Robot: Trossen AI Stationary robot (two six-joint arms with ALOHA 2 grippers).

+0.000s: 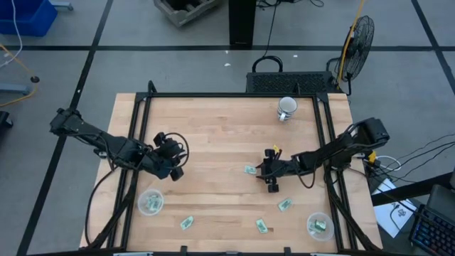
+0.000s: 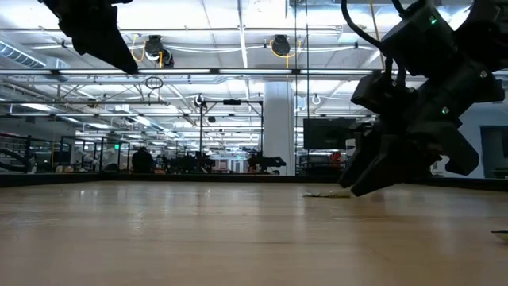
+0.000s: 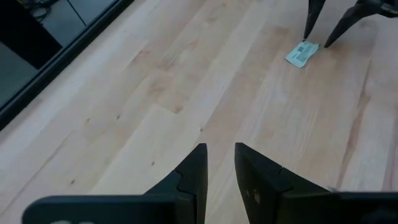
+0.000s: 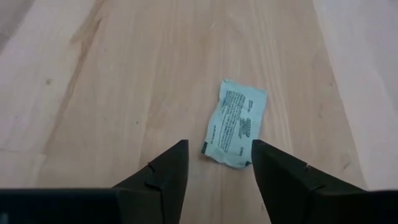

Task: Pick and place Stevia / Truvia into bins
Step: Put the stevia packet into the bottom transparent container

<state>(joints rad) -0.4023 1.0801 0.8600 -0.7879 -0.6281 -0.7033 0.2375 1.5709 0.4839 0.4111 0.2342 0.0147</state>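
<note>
The right gripper sits low over the middle of the table, its fingers spread apart with nothing between them. Just ahead of its tips lies one pale green sachet flat on the wood, printed side up, its near edge reaching into the gap between the two fingers; from above the same sachet shows just beside the gripper on the side facing the left arm. In the low view this gripper hangs close to the surface with the sachet beside its tips.

Behind the right gripper, toward the table's near edge, three more sachets lie loose: one near it, one farther off, and one well apart toward the left arm. Past these stands a clear cup with sachets inside; a second clear cup stands just beside the left gripper. A white mug stands well apart at the far edge.

The left gripper hovers above bare wood, its fingers narrow, a slim gap between them, holding nothing
</note>
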